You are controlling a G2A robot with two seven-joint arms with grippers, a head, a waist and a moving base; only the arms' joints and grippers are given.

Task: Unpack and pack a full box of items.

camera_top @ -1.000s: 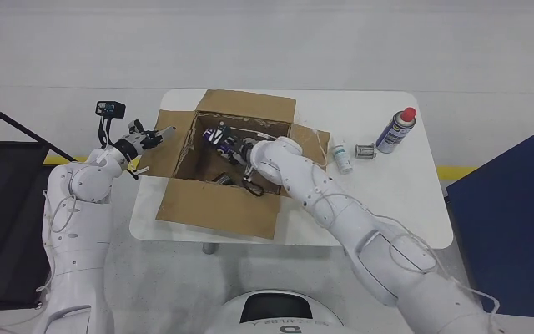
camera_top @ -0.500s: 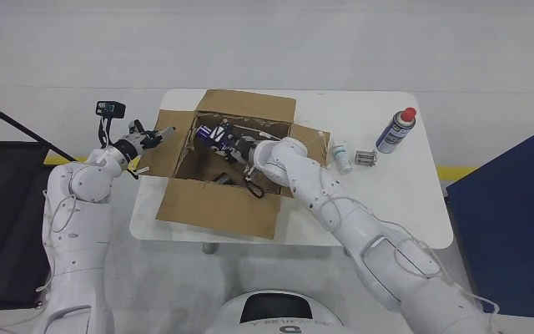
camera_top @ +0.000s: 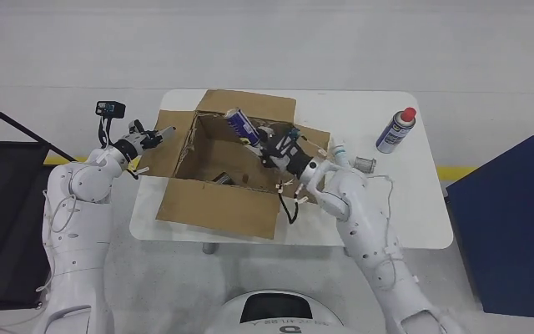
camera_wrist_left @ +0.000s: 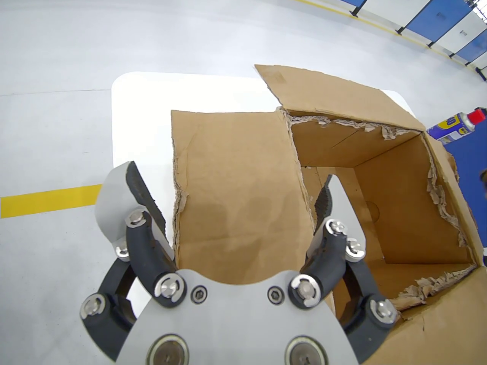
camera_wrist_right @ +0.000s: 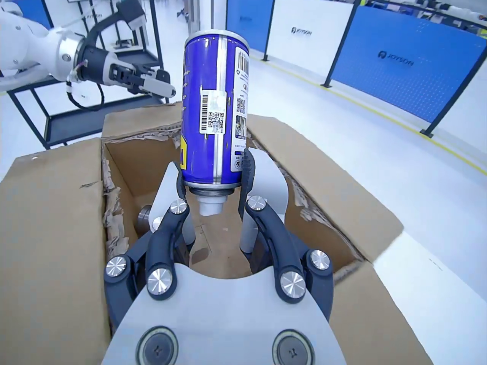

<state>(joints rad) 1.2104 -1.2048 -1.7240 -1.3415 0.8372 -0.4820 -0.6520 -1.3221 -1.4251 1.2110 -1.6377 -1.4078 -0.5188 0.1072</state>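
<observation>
Your right gripper [camera_wrist_right: 213, 176] is clamped on the nozzle end of one smooth, cylindrical blue spray can [camera_wrist_right: 213, 108], held above the single ragged-edged cardboard box [camera_top: 234, 209], where a second ago it was down inside. One red-capped can [camera_top: 395, 130], one white bottle [camera_top: 340, 155] and one small metal piece [camera_top: 365, 164] stand on the table [camera_top: 400, 209] right of the box. Your left gripper [camera_wrist_left: 230, 176] has not moved, fingers apart at the box's left flap.
</observation>
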